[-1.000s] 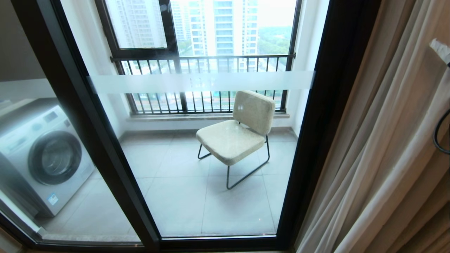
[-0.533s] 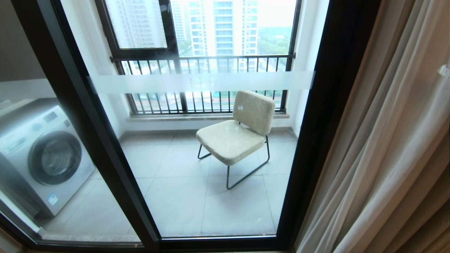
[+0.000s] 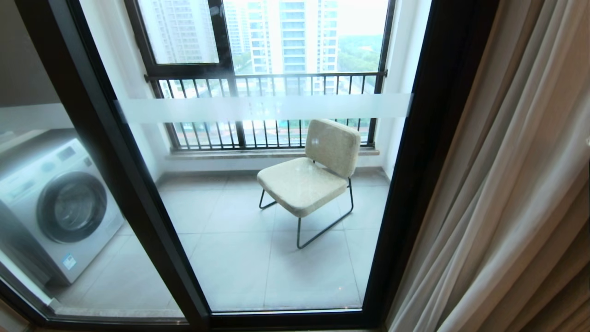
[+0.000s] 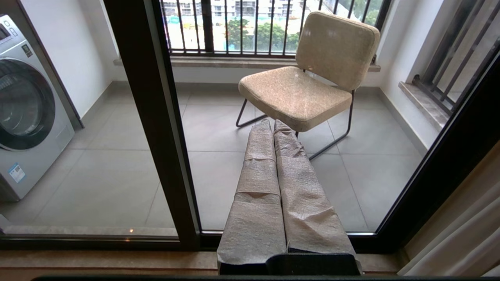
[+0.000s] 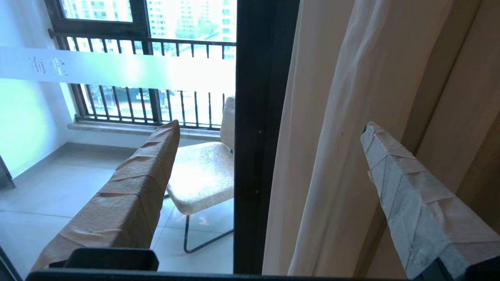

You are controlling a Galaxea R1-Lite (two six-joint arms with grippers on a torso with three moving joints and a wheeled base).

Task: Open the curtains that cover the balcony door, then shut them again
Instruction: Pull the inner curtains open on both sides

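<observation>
The curtains [image 3: 507, 184] hang gathered at the right, beige drape folds with a white sheer fold among them, leaving the balcony door [image 3: 431, 152] uncovered. Its black frames hold clear glass with a frosted band [image 3: 262, 108]. In the right wrist view my right gripper [image 5: 271, 125] is open wide, with nothing between its taped fingers [image 5: 140, 183]. It faces the curtains [image 5: 343, 136] and the door frame [image 5: 258, 136], with one finger before the glass and the other before the drape. My left gripper [image 4: 272, 124] is shut and empty, held low in front of the glass.
Behind the glass stand a cream chair [image 3: 313, 170] on a tiled balcony floor and a washing machine [image 3: 55, 207] at the left. A barred window [image 3: 267, 78] closes the balcony's far side. A wooden sill [image 4: 97, 259] runs below the door.
My right gripper's taped finger and a black cable showed at the head view's right edge against the curtains. The finger has slid down and off that edge. The curtains hang as before.
</observation>
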